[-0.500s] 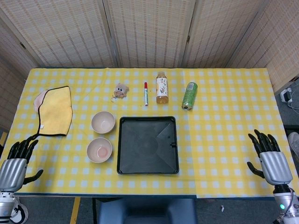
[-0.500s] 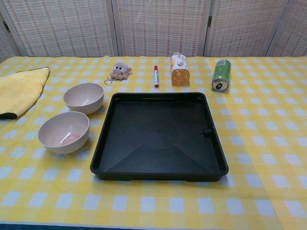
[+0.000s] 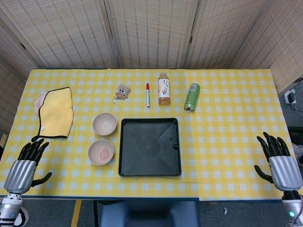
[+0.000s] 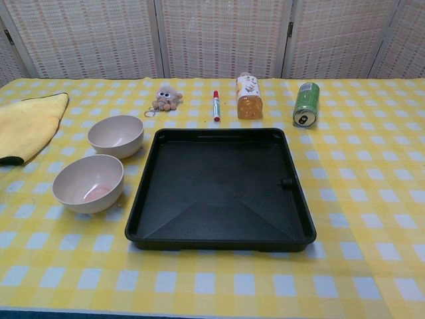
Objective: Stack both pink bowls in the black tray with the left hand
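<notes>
Two pink bowls stand side by side left of the black tray (image 3: 149, 147) (image 4: 221, 189). The far bowl (image 3: 104, 124) (image 4: 115, 135) and the near bowl (image 3: 100, 152) (image 4: 88, 183) both sit upright on the table, apart from each other. Nothing lies in the tray. My left hand (image 3: 24, 167) hovers at the table's front left corner with fingers spread and nothing in it. My right hand (image 3: 280, 163) is at the front right corner, fingers also spread and holding nothing. Neither hand shows in the chest view.
A yellow cloth (image 3: 55, 112) (image 4: 23, 126) lies at the left. Along the back stand a small plush toy (image 3: 122, 91) (image 4: 166, 97), a red marker (image 3: 147, 94) (image 4: 216, 105), a juice bottle (image 3: 164, 88) (image 4: 249, 96) and a green can (image 3: 191, 97) (image 4: 306, 104).
My left hand has shifted slightly right and forward over the table corner. My right hand has drifted a little right and up. Bowls and tray have not moved.
</notes>
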